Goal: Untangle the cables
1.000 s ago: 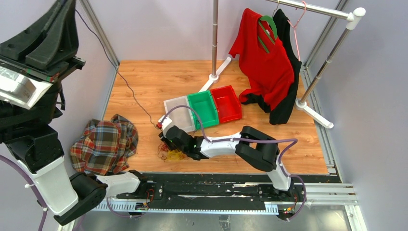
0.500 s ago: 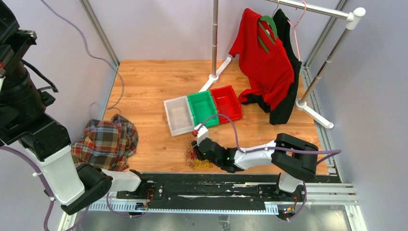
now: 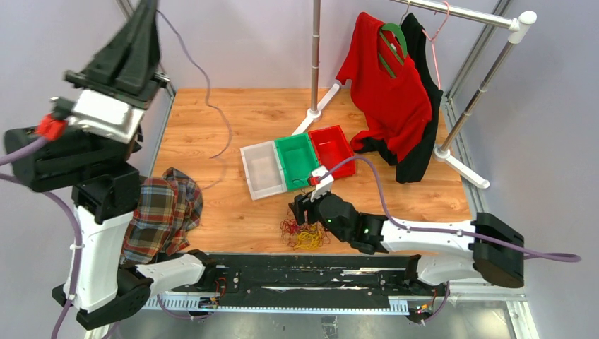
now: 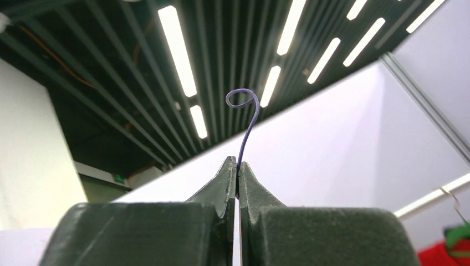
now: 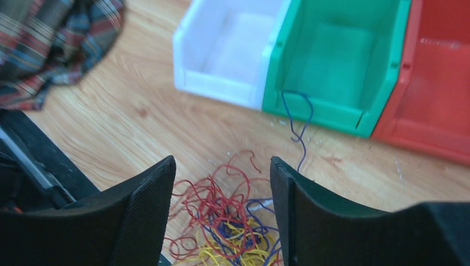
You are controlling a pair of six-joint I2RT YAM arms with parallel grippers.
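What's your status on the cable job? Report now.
Left gripper shut on thin purple wire strand, raised high. Right gripper open over red-yellow-purple wire tangle. Green plastic bin close beyond.

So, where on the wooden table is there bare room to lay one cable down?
The wooden table is bare between the crumpled plaid shirt and the tangled heap of thin cables, and also right of the red plastic bin, near the hanging black garment. It is crowded around the heap, where the open right gripper hangs.
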